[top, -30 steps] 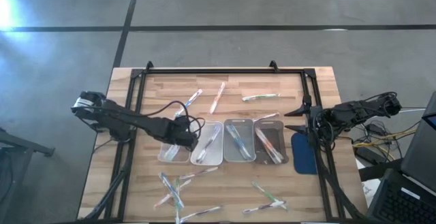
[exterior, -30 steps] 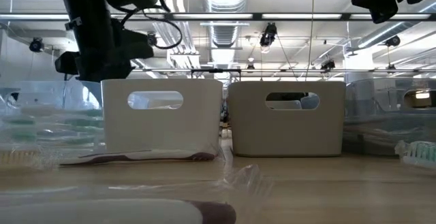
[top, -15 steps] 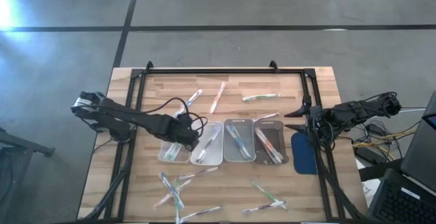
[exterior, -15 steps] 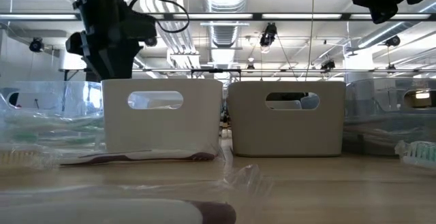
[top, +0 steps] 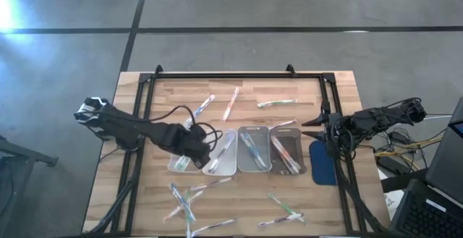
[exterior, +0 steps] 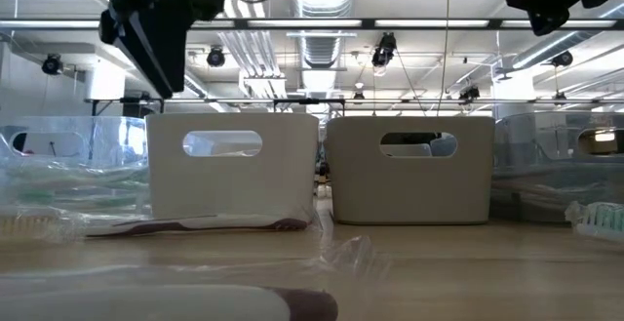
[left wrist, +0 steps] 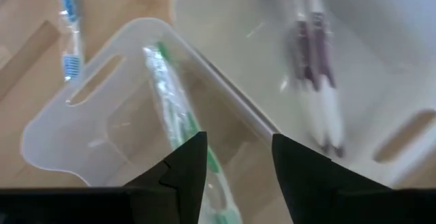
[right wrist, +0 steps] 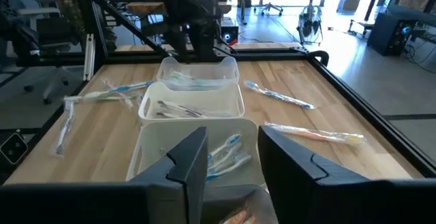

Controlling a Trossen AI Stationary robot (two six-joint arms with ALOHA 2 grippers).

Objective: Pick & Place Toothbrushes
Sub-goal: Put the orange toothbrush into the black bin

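While wrapped toothbrushes (top: 189, 203) lie loose around four part-filled plastic trays (top: 254, 150), left gripper (left wrist: 234, 157) hangs open, empty.

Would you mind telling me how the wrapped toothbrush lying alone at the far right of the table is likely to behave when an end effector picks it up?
The toothbrush is thin and long, so it is probably light and fairly stiff. Its clear wrapper looks glossy and loose, so the fingers may slip or catch only the film. Lying flat on the wooden table, it probably slides or spins when nudged rather than tipping.
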